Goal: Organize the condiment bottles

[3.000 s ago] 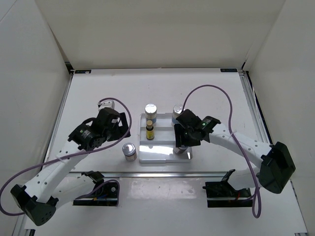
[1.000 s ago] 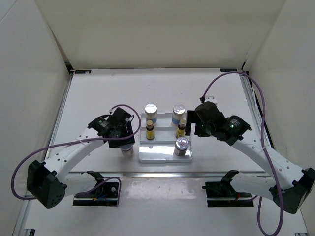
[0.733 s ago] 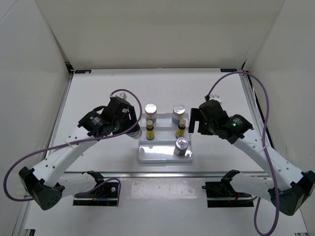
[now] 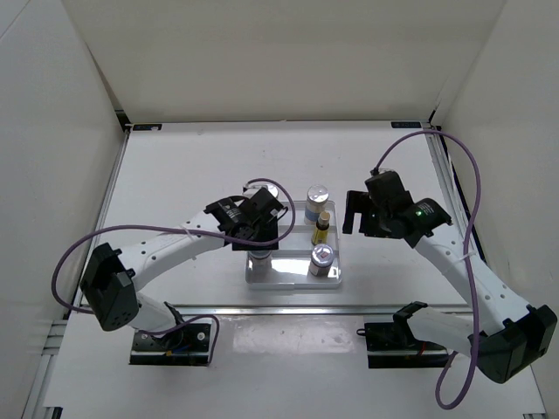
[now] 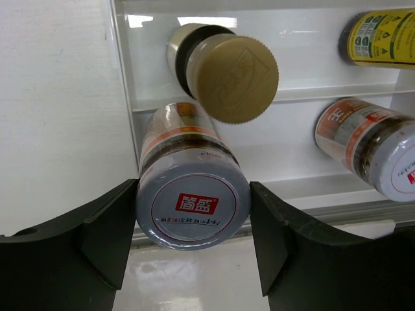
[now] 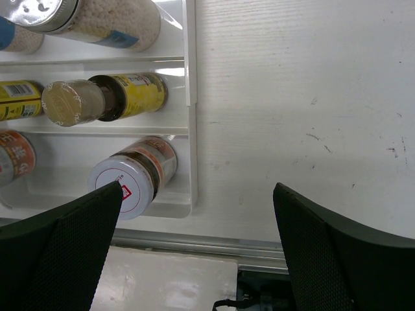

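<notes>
Matte black left fingers (image 5: 97,243) clamped on round silver-lidded jar (image 5: 193,206), at left edge of glossy white stepped tray (image 5: 311,59); right fingers (image 6: 324,253) apart, empty.

The left arm (image 4: 166,249) lies low from its base at 8 o'clock and reaches toward 2 o'clock. The left pincer (image 5: 193,236) is clamped on a jar (image 5: 192,194), one finger touching each side. The right arm (image 4: 463,262) runs from 4 o'clock toward 10 o'clock, its wrist turned toward 9 o'clock. The right pincer (image 6: 194,249) has its fingers (image 6: 58,259) spread wide.
</notes>
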Action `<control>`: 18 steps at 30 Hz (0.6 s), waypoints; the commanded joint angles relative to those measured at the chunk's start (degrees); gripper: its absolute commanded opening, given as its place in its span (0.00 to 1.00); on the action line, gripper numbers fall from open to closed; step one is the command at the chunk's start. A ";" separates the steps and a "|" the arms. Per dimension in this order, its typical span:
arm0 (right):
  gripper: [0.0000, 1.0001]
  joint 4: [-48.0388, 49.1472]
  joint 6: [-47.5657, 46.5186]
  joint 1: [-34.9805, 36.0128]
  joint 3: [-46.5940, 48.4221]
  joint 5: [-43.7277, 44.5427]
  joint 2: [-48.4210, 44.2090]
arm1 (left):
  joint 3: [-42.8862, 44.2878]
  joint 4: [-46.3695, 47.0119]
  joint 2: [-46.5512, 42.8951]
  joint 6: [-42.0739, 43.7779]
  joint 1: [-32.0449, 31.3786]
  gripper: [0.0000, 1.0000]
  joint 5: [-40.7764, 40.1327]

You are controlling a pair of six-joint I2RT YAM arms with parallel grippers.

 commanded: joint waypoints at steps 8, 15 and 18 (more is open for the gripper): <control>1.00 0.64 -1.90 -2.46 0.51 -2.91 0.25 | -3.00 6.45 1.01 -3.72 -0.15 0.12 1.01; 1.00 1.69 -1.90 -2.99 -0.02 -3.44 0.25 | -5.03 6.45 -0.04 -4.52 -0.15 0.13 1.01; 1.00 1.70 -1.90 -2.99 -0.02 -3.96 0.87 | -6.17 6.45 -1.18 -5.74 -0.15 0.13 1.54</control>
